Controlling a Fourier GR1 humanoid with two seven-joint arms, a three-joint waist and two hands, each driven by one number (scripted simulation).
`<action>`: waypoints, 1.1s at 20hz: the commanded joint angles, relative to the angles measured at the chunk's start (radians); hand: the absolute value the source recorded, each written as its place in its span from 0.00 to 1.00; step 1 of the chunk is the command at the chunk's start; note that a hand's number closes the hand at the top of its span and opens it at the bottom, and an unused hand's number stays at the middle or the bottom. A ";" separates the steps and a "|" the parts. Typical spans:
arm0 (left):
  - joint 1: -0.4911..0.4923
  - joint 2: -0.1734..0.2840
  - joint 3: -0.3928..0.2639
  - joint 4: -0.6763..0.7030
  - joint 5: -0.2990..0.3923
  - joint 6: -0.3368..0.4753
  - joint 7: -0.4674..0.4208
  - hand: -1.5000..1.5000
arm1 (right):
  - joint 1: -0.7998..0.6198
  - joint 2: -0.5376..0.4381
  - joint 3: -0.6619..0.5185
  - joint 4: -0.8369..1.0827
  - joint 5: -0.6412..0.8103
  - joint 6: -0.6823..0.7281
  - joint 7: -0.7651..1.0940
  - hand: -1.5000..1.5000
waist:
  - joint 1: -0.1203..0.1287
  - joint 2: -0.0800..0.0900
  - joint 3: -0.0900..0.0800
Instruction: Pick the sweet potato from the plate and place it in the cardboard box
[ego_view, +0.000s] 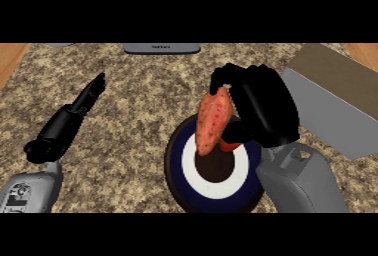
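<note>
My right hand (262, 107) is curled round the sweet potato (212, 120), lifted over the plate (177, 165); swinging toward the cardboard box (336, 95), I risk it slipping, being gripped along one side.

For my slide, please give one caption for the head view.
Right hand lifts the sweet potato above the plate.

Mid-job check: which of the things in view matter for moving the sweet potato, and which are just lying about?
Part of the job:
- sweet potato, held in the right hand
- plate, beneath it
- cardboard box, at the right

Just there:
- grey object at the counter's far edge
- left hand, fingers straight, holding nothing
</note>
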 joint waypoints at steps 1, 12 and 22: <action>0.009 -0.027 -0.008 -0.007 -0.009 0.023 0.003 0.50 | -0.042 -0.004 -0.182 -0.072 -0.036 0.005 0.106 1.00 | -0.005 0.001 0.000; 0.008 -0.005 0.014 0.031 0.003 -0.027 -0.046 0.50 | -0.179 -0.211 -0.456 0.220 -0.093 -0.076 0.037 1.00 | 0.012 0.006 0.000; 0.030 -0.038 -0.014 0.031 -0.038 0.008 -0.057 0.50 | -0.169 -0.477 -0.537 0.585 -0.190 0.202 -0.171 1.00 | 0.013 0.011 0.000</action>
